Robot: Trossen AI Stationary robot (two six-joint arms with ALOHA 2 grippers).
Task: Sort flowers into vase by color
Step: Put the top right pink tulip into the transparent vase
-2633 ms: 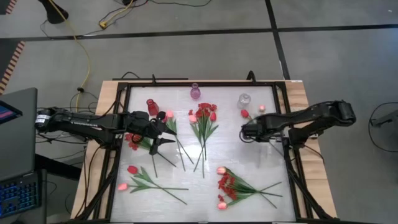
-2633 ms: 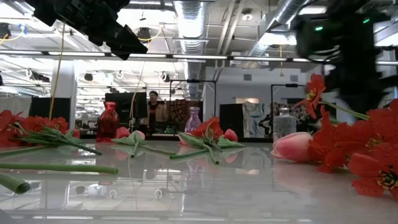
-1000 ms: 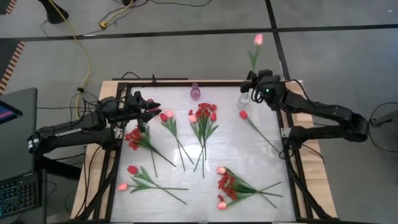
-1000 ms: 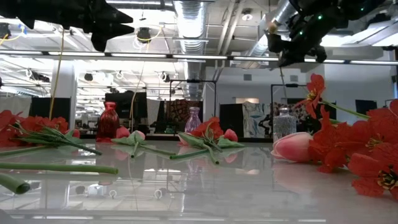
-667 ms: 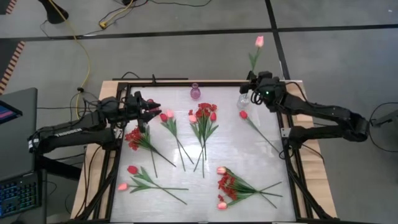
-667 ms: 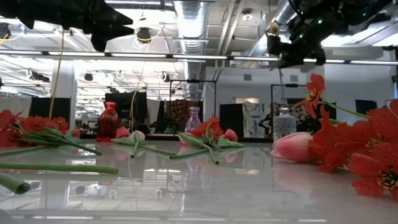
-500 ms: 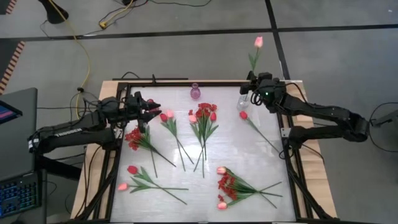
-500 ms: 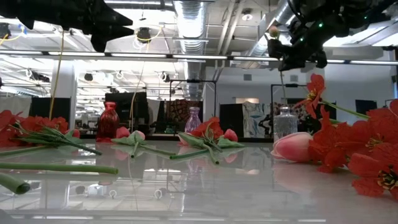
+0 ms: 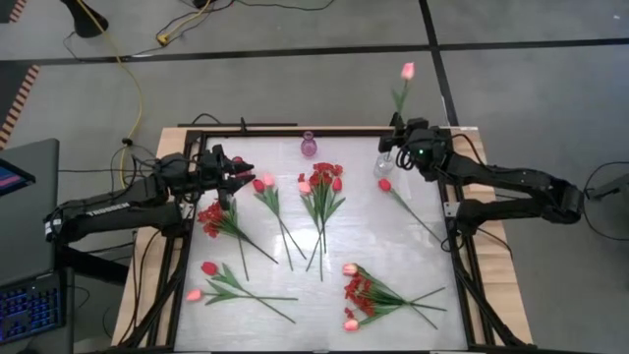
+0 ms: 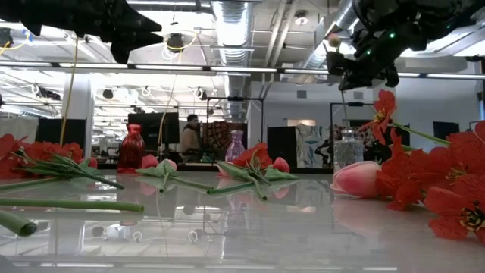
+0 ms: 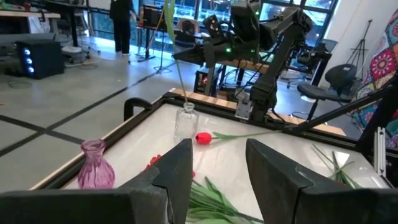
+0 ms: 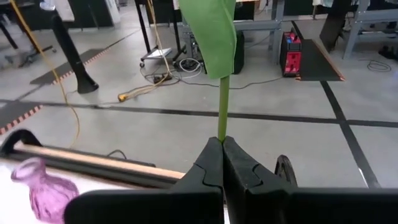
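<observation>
On the white table (image 9: 295, 285) the right hand (image 9: 405, 133), clenched on a pink tulip (image 9: 406, 71), may miss the narrow clear vase (image 9: 385, 160), while the left hand (image 11: 211, 163) waits released.

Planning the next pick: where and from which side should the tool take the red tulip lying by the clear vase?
Grip the red tulip on its bare stem, midway, coming straight down with the fingers across it. It lies flat and alone on the table, running diagonally from the clear vase; the bud would probably crush.
</observation>
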